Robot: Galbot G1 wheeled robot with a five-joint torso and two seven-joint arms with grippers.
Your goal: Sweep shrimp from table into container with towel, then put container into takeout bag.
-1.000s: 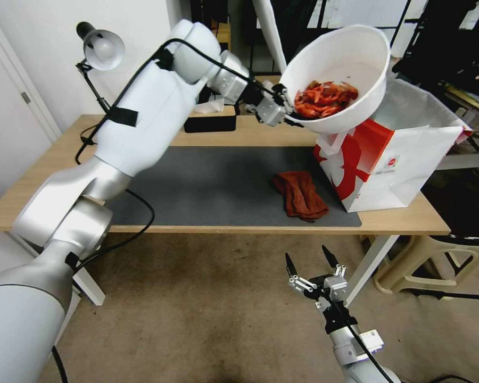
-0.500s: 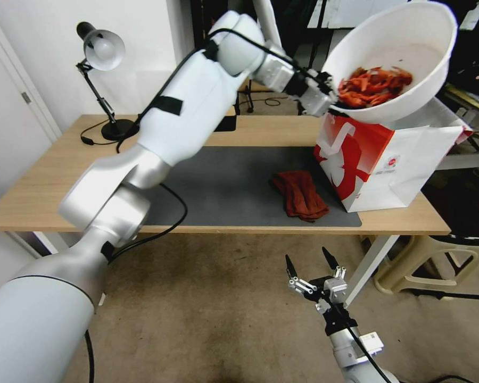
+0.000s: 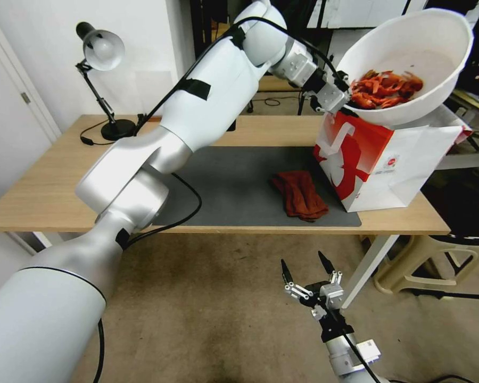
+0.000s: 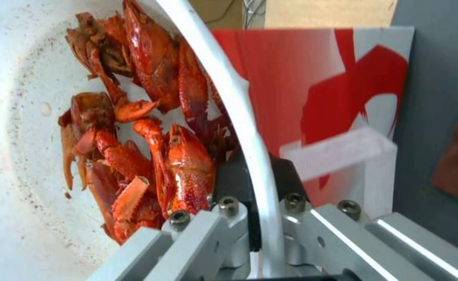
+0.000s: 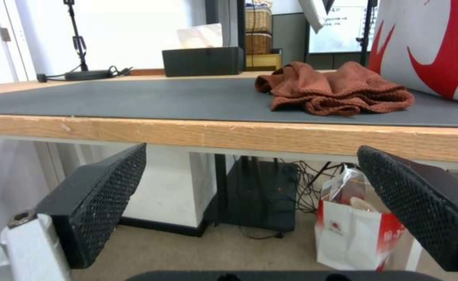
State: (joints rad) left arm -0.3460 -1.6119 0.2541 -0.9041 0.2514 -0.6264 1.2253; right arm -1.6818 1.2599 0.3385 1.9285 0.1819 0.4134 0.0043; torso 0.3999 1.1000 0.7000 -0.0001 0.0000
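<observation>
White plastic pinched tight, that's the picture: the left end effector (image 3: 339, 101) is clamped on the near rim of the container (image 3: 442, 69), one finger inside the bowl and one outside, and in the left wrist view the rim runs straight down between the jaws. It's holding the bowl up high, tilted toward the arm, so the shrimp (image 3: 386, 89) sit heaped in the low side right against the inner finger, glossy red shells and claws (image 4: 151, 156). Now the relation that matters: the takeout bag (image 3: 394, 159) stands directly beneath the bowl at the right end of the surface (image 3: 42, 186), red panel facing us, open mouth upward. The bowl's underside looks close over the bag's top edge, though whether it touches I can't tell from here. The bowl also looks about as wide as the bag's opening, so I'd judge the descent needs the bowl levelled and centred over the mouth, or the rim will catch on the bag's wall. Sweeping looks done; the bagging step is in hand. Out on the grey mat (image 3: 239, 181) the towel (image 3: 300, 194) lies bunched just beside the bag. The right end effector (image 3: 306, 268) hangs low in front of the surface's edge, fingers spread wide and holding nothing, well apart from the bag.
</observation>
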